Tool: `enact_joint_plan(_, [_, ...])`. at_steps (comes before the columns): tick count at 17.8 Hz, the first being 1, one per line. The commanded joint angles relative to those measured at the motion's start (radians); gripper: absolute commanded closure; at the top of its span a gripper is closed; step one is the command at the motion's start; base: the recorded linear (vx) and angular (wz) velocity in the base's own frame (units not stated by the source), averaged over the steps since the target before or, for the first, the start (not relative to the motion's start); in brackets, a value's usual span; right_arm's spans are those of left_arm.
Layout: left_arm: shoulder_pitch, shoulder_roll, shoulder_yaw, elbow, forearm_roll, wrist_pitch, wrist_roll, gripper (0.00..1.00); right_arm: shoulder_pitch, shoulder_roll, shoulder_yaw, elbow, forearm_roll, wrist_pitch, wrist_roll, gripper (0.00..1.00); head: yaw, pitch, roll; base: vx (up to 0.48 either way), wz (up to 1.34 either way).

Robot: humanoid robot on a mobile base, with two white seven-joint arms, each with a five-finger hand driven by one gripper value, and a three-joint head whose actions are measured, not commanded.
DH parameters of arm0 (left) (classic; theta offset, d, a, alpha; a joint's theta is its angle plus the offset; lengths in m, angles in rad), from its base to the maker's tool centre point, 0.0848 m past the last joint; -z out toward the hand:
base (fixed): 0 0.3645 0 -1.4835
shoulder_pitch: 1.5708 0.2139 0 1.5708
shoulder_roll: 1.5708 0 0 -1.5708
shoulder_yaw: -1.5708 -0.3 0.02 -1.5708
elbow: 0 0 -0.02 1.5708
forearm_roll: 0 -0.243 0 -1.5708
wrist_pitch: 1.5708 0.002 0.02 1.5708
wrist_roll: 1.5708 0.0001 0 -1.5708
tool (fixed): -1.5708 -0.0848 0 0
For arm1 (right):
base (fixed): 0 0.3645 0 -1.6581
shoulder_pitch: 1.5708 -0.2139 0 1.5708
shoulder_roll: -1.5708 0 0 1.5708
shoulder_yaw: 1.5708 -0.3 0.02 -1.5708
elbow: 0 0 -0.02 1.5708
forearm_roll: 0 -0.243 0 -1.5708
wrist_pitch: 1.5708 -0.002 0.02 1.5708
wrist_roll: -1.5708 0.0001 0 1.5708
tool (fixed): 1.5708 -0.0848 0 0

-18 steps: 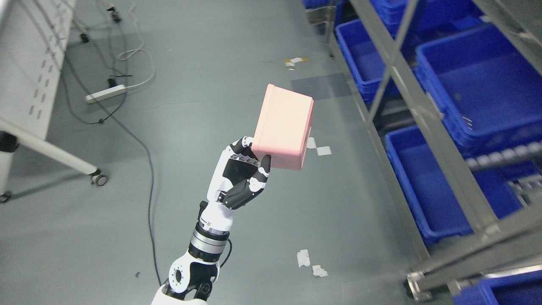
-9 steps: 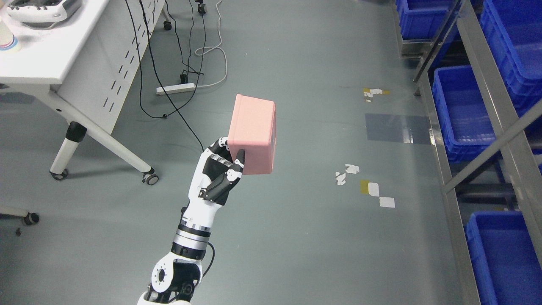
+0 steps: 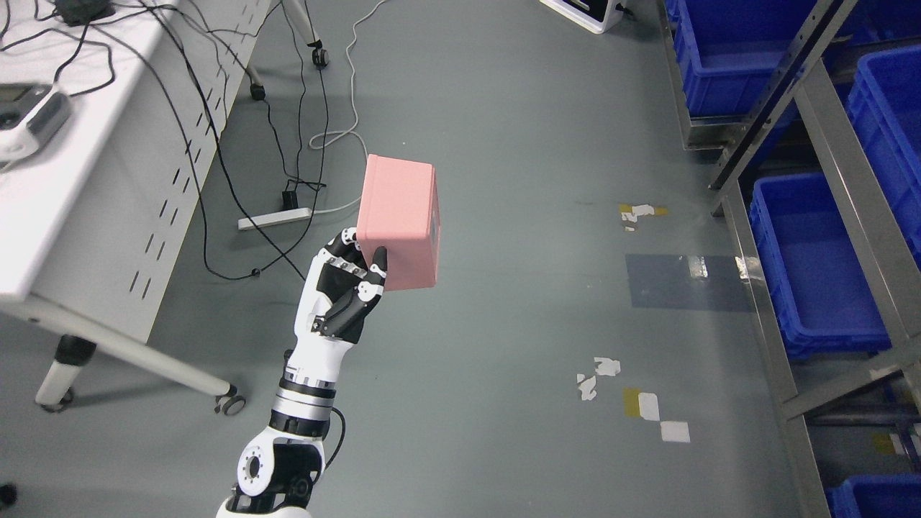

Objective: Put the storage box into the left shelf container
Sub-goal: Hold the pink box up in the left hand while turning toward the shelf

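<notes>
A pink storage box [image 3: 399,219] is held up in the air above the grey floor, near the middle of the head view. My left hand [image 3: 352,277] is shut on its lower left corner, thumb on the near face and the other fingers behind it. The left arm [image 3: 288,446] rises from the bottom edge. Blue shelf containers [image 3: 813,266] sit in a metal rack [image 3: 849,187] along the right edge, well to the right of the box. The right arm does not show.
A white table [image 3: 79,187] with hanging cables stands at the left, its wheeled leg [image 3: 230,403] near my arm. A power strip [image 3: 275,219] and cords lie on the floor behind the box. Tape scraps [image 3: 647,406] mark the floor at lower right.
The whole picture has shifted, so the camera turned left: the rack slid toward the right edge and the table came in. The box stays in my left hand, now less tilted.
</notes>
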Motion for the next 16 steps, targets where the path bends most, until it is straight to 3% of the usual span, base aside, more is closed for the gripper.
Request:
enact_joint_plan(1, [0.001,0.018,0.035,-0.003,0.001,-0.005,-0.014,0.97,0.009,-0.017,-0.005,-0.017,0.002,0.000,-0.001,0.00,0.0000,0.000,0.000,0.582,-0.16])
enact_joint_plan(16, [0.030,0.018,-0.054,-0.003,0.003,-0.028,-0.080,0.97,0.009,-0.017,-0.005,-0.017,0.002,0.000,-0.001,0.00,0.0000,0.000,0.000,0.517,-0.09])
